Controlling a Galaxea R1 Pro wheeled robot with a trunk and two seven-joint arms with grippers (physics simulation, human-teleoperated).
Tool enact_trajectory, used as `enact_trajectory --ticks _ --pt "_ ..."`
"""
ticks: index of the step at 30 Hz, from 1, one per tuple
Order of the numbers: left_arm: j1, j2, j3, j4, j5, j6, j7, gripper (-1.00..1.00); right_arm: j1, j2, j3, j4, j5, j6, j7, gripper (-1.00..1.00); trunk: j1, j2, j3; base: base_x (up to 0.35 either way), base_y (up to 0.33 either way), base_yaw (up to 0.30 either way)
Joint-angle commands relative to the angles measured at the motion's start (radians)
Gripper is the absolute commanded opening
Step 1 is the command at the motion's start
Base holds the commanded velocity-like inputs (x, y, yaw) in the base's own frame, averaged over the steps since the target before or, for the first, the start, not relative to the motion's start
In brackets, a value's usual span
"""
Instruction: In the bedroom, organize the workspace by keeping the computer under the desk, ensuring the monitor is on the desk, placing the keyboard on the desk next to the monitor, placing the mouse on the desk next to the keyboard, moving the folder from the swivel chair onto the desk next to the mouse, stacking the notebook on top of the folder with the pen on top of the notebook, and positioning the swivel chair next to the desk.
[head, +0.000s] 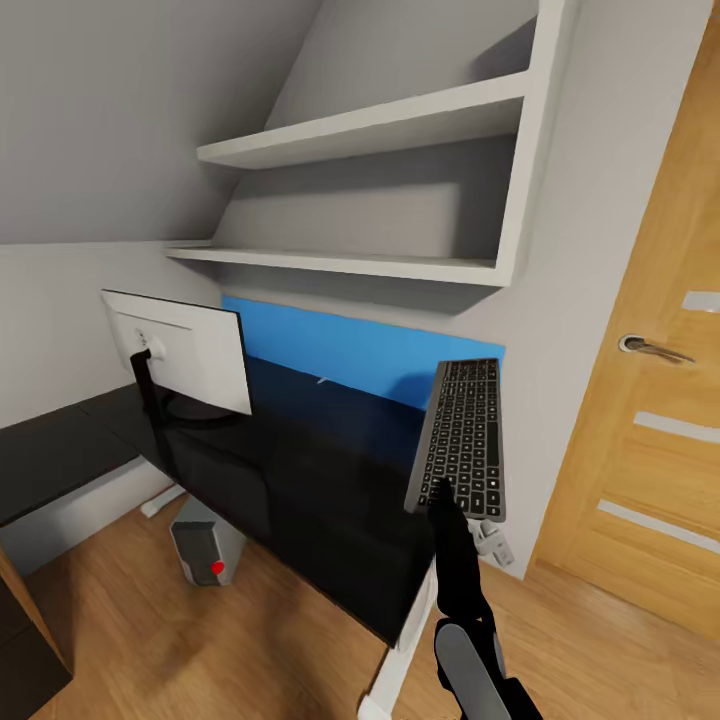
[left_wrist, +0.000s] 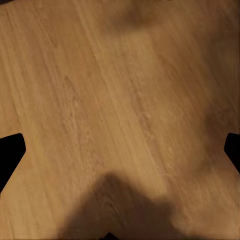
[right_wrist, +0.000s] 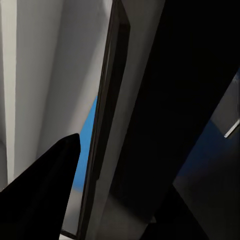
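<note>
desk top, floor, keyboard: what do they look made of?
Desk: glossy black top, likely lacquer or glass; it mirrors the blue panel. Floor: light wood planks with visible grain and a matte finish. Keyboard, held by the right gripper: silver-grey frame, perhaps metal or plastic, with matte black keys.

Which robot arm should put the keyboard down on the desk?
The right one. Its gripper already holds the keyboard above the desk, away from the monitor. The left wrist view looks at bare wooden floor, its fingers apart and holding nothing.
</note>
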Motion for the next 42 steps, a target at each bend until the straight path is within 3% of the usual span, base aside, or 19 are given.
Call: enact_trajectory --ticks 1,42 --pt "0.000 0.000 -0.009 -0.001 0.003 -0.002 0.007 1.00 -0.001 0.000 0.002 0.000 -0.003 -0.005 -0.004 -1.00 0.000 -0.001 -0.001 0.000 0.252 -0.263" --pt "0.000 0.000 -0.009 -0.001 0.003 -0.001 0.006 1.00 -0.001 -0.001 0.001 -0.001 -0.003 -0.006 -0.004 -1.00 0.000 -0.001 -0.001 -0.007 0.325 -0.263"
